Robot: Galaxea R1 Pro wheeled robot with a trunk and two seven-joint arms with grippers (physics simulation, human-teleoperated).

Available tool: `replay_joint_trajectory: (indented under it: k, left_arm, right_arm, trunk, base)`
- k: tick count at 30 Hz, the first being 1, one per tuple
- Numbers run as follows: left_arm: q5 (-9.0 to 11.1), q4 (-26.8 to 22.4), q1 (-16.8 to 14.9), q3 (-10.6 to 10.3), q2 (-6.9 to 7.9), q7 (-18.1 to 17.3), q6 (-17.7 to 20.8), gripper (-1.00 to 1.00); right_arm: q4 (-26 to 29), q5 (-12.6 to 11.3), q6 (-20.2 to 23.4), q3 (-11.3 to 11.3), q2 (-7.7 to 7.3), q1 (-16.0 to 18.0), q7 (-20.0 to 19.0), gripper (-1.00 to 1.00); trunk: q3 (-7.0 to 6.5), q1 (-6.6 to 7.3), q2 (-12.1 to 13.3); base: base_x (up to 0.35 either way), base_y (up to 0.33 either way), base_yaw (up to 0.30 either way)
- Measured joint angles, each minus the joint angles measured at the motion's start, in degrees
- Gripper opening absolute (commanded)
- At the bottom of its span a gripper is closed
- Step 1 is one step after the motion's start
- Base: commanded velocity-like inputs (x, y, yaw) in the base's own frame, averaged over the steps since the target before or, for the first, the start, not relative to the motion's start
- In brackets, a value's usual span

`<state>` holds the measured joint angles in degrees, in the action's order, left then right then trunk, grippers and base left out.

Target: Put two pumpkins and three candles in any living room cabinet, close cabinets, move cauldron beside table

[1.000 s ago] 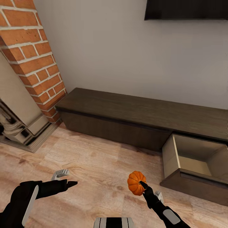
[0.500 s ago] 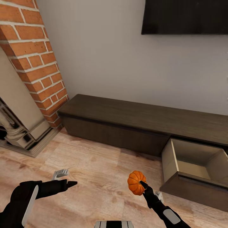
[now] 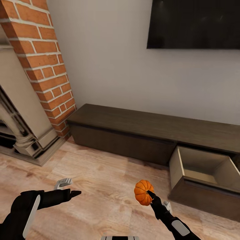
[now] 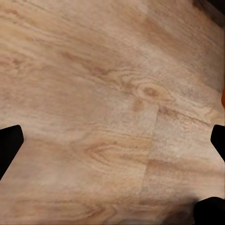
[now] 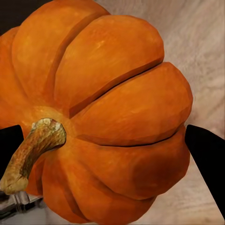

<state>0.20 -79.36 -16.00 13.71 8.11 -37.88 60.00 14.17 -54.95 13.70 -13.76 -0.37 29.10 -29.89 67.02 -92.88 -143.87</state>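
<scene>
Nearest the camera in the head view, the left arm reaches in from the lower left corner, its forearm lying nearly level above the floor (image 3: 100, 173), and the left end effector (image 3: 68, 188) points toward the middle of the room. One pale finger (image 3: 63, 183) and one dark finger show well apart, and in the left wrist view the two dark tips sit at opposite edges with bare wood planks between them, so it is spread wide and holds nothing.

The right arm rises from the lower right, forearm angled up and toward the centre. The right end effector (image 3: 148, 196) pinches the pumpkin (image 3: 143, 192), which hangs above the floor. In the right wrist view the pumpkin (image 5: 98, 112) sits between the two dark fingertips (image 5: 206, 150), its stem turned toward one of them.

Just beyond and to the right of the pumpkin, a drawer (image 3: 203, 183) of the cabinet (image 3: 133, 130) stands pulled open, showing a pale interior. The rest of the cabinet's fronts are shut. It runs along the wall, with a brick column (image 3: 43, 60) at its left end and a dark screen (image 3: 193, 23) on the wall above.
</scene>
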Motion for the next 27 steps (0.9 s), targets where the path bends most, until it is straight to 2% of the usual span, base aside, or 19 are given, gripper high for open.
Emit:
replay_joint_trajectory:
  k: [20, 27]
  left_arm:
    - [0.01, -0.09, 0.00, 0.00, -0.02, -0.03, 0.00, 1.00]
    - [-0.01, -0.09, 0.00, 0.00, -0.05, 0.00, 0.00, 1.00]
  right_arm:
    - [-0.03, 0.29, -0.35, 0.23, 0.02, -0.01, 0.57, -1.00]
    - [-0.04, 0.38, -0.21, 0.37, 0.02, -0.01, 0.77, -1.00]
  trunk:
    - [-4.43, 0.51, 0.27]
    - [-5.74, 0.69, 0.36]
  base:
    - [-0.002, 0.000, 0.282]
    - [-0.207, 0.000, 0.256]
